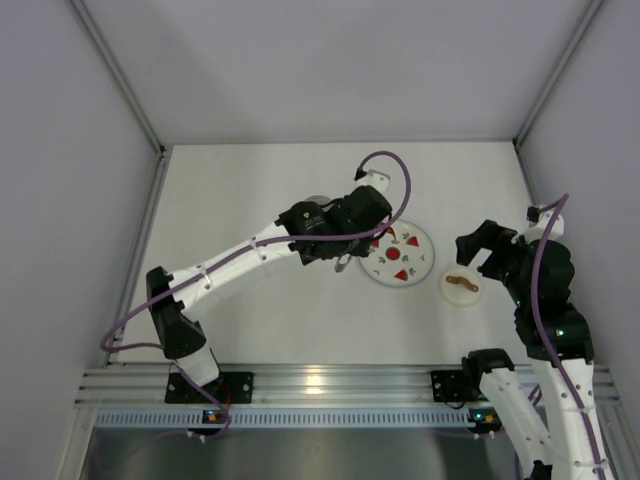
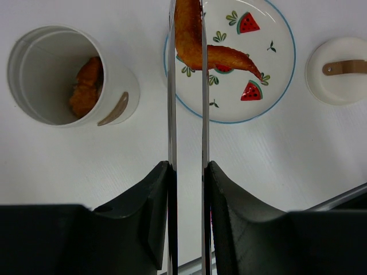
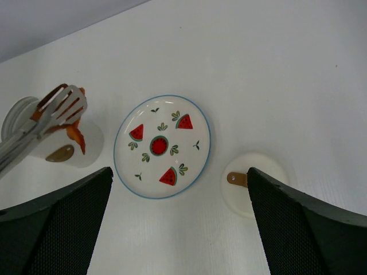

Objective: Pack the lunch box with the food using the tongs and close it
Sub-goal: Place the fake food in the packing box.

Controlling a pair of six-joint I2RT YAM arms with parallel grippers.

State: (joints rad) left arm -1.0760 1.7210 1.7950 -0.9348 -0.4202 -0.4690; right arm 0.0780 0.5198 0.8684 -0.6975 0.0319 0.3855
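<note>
lunch box [image 2: 131, 86]: white cylinder, brown mark on its side, upright, lid off, left of plate
food inside [image 2: 86, 86]: one orange-brown chunk
tongs [image 2: 171, 114]: flat metal blades pinching a crusty orange piece [image 2: 189, 34]
left gripper [image 2: 188, 169]: clenched on tongs
plate [image 2: 269, 63]: round, blue rim, watermelon prints
lid [image 2: 344, 86]: round, white, brown strap handle, right of plate
right gripper [image 3: 179, 177]: spread wide, holding nothing

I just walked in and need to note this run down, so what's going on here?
The left end effector is shut on a pair of metal tongs, which pinch an orange-brown piece of food, lifted near the open lunch box. A similar piece already lies inside the box. The watermelon-print plate shows no food on it. The lid lies on the table beside the plate, and the right end effector hangs open above that area, holding nothing.
</note>
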